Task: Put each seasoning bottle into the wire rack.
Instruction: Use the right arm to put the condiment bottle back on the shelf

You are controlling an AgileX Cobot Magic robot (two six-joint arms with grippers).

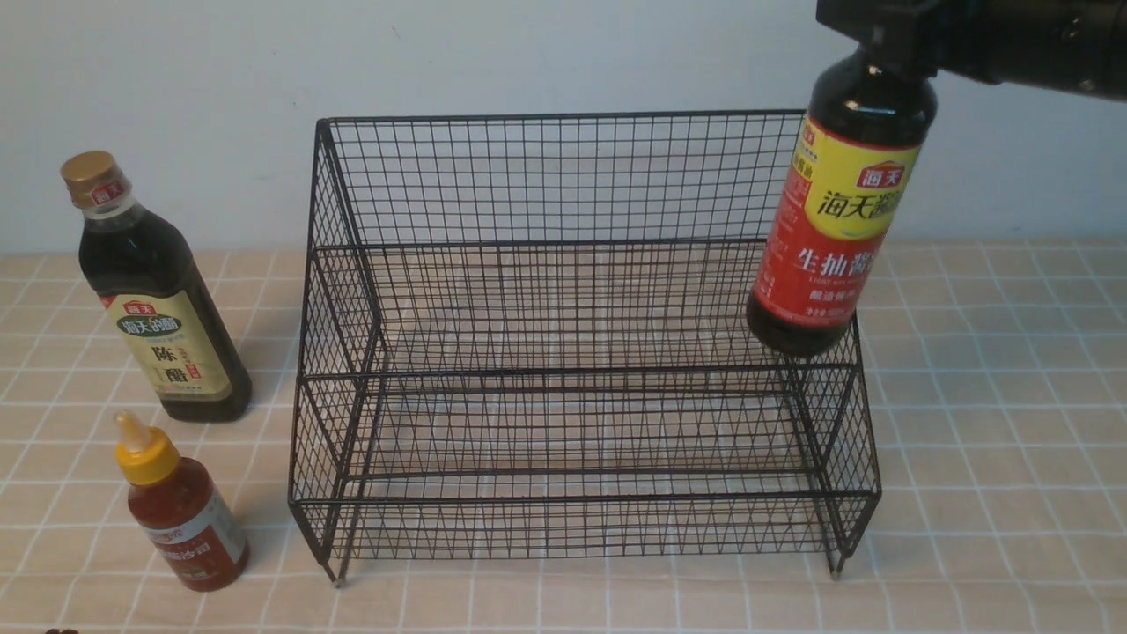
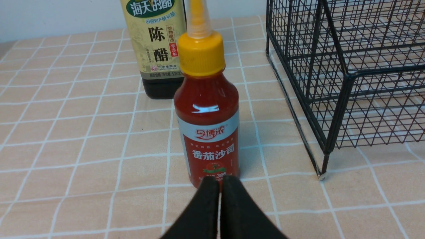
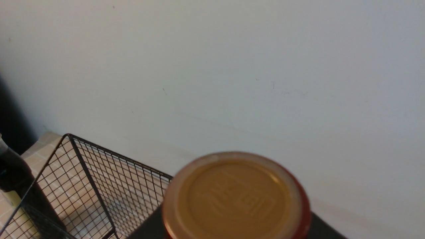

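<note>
R claw [image 1: 880,35] gripped red-label btl [image 1: 836,229] by neck, hung tilted over rack [image 1: 563,116] R end. L claw [image 2: 219,187] closed, empty. Needed to level btl, clear side wire, lower slow onto upper tier.

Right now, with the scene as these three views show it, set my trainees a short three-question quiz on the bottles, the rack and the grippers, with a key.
1. True or false: the wire rack already holds a bottle.
2. Fill in: the left gripper is ___, pointing at the small red sauce bottle.
3. What hangs from the right gripper, above the rack's right end? A the small red sauce bottle; B the red-and-yellow-labelled bottle; C nothing.
Key: 1 false; 2 shut; 3 B.
</note>
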